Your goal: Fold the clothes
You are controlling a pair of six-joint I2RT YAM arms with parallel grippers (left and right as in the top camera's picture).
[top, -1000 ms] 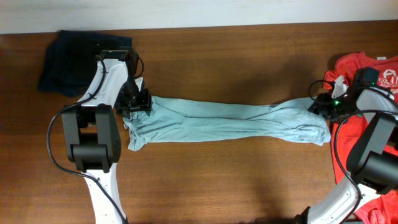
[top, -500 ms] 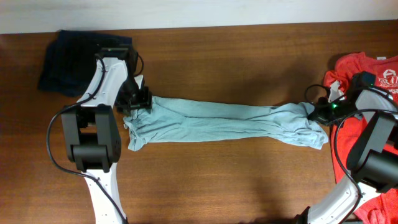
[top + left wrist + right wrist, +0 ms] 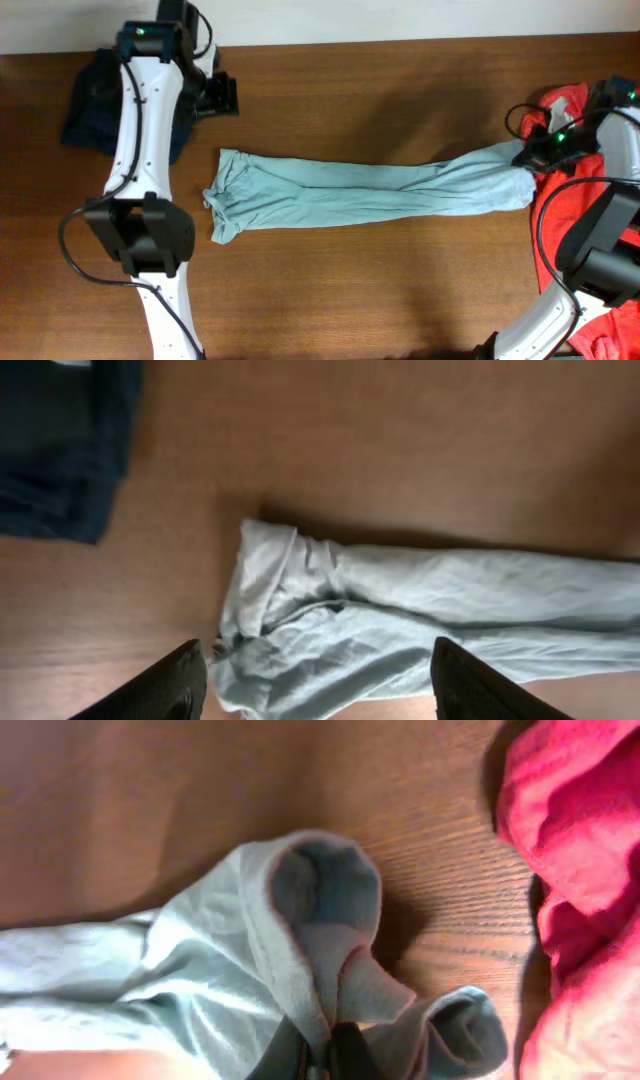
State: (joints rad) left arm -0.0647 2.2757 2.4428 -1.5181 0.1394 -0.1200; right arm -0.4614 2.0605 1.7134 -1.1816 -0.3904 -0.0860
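Note:
The clothes in play are a pale blue-grey T-shirt (image 3: 370, 190), bunched into a long band that lies left to right across the table. My right gripper (image 3: 528, 155) is shut on its right end, and the right wrist view shows the dark fingers (image 3: 291, 1054) pinching a fold of blue cloth (image 3: 300, 940). A red T-shirt (image 3: 575, 215) lies crumpled at the right edge, beside that grip (image 3: 590, 840). My left gripper (image 3: 220, 96) is open and apart from the shirt, up near the far left. In the left wrist view its fingers (image 3: 165, 685) frame the shirt's loose left end (image 3: 300, 600) from above.
A dark navy garment (image 3: 90, 100) lies folded at the far left corner, under the left arm, and shows again in the left wrist view (image 3: 60, 440). The wooden table (image 3: 360, 280) has bare wood in front of the shirt. A pale wall strip (image 3: 400, 20) runs along the far edge.
My left gripper rose from the shirt's left end and drew back towards the far edge. The right gripper shut on the right end and lifted it.

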